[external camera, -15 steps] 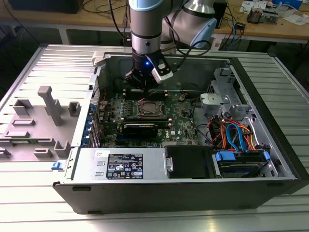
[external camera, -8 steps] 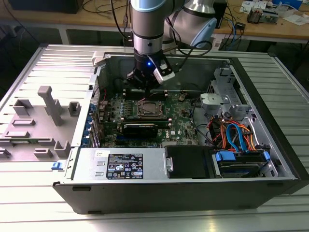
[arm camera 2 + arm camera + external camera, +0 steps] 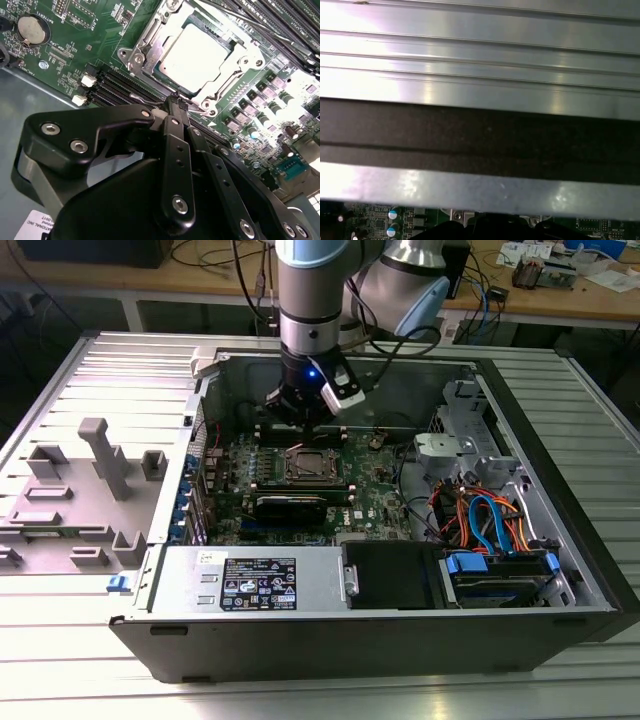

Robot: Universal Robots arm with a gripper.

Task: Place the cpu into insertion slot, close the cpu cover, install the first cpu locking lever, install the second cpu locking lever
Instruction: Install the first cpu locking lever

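gleaming pale silver, the cpu [image 3: 197, 55] sits socketed beside the seemingly closed gripper [image 3: 176, 102].

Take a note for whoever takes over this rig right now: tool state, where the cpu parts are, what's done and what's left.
Tool: shut, tip at the cover's near corner, where a thin lever wire ends. Whether it grips the wire can't be confirmed.
Cpu: lying flat in the cover's window.
Cover: down around the cpu.
Done: cpu placed, cover closed.
Left: the levers. Whether either is latched can't be told.
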